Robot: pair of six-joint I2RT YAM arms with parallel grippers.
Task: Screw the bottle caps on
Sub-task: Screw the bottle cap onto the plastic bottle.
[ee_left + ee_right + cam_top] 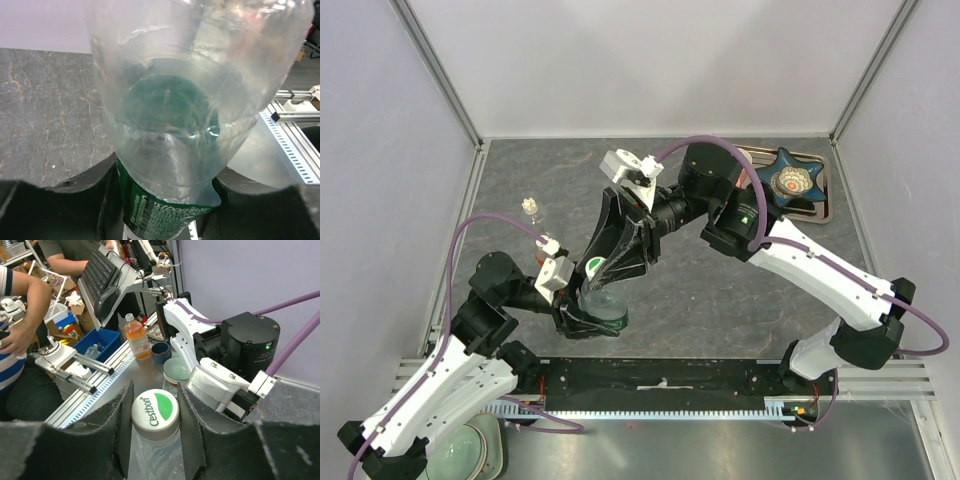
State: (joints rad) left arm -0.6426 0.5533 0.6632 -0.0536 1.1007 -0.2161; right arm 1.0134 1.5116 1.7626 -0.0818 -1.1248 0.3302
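Left hand (162,212) grips bottle (190,100) — right wrist and top views show right hand (154,427) pinching cap (155,411).

Clear bottle (190,100): green-labelled, fills the view.
Left gripper (167,210): fingers (75,205) clamp its labelled sides.
Table (45,115): grey, marbled.

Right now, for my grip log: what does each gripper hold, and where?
Left gripper clamps the bottle at its labelled body. Right gripper grips the cap by its sides, atop that bottle.
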